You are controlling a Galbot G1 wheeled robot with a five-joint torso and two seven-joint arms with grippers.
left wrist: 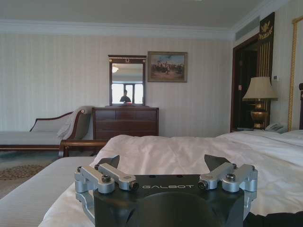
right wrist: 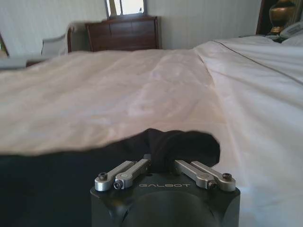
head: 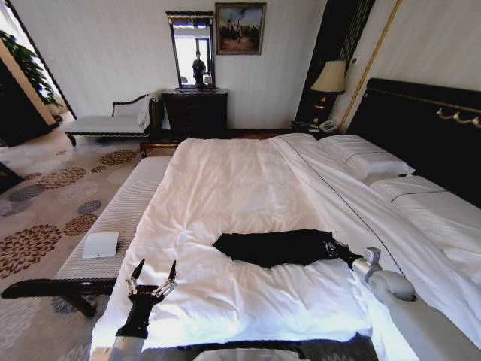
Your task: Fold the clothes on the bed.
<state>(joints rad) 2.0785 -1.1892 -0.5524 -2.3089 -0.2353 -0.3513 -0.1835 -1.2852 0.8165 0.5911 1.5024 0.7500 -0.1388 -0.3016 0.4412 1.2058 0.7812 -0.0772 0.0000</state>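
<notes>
- Left tool (head: pixel 151 274): black body with silver linkages and two dark fingertips, raised over the near edge of the bed's white duvet, well apart from the garment; its jaws stand wide with nothing between them, as the left wrist view (left wrist: pixel 163 165) confirms.
- Right tool (head: pixel 328 247): at the end of the grey right arm, set against the headboard-side end of the garment; in the right wrist view (right wrist: pixel 162 163) its silver linkages converge narrowly on a raised fold of black fabric, so it appears clamped on the cloth.
- Black short-sleeved T-shirt of soft fabric (head: pixel 272 247): lies on the near half of the bed as a long, flattened strip running across the view; no lettering is visible.
- Large bed with white duvet, white pillows and dark headboard (head: pixel 225 188): carries the garment; the duvet around it is bare.
- Pale striped bench (head: pixel 120 218): just beside the bed on the robot's left, with a small white flat object (head: pixel 101 244) on it.
- Dark wood dresser with mirror (head: pixel 195 113): against the far wall.
- Step in hand (judgement): a fold is under way, led by the right tool; the next move calls for carrying the pinched end over the strip and laying it flat, with the left tool free to steady the other end.
</notes>
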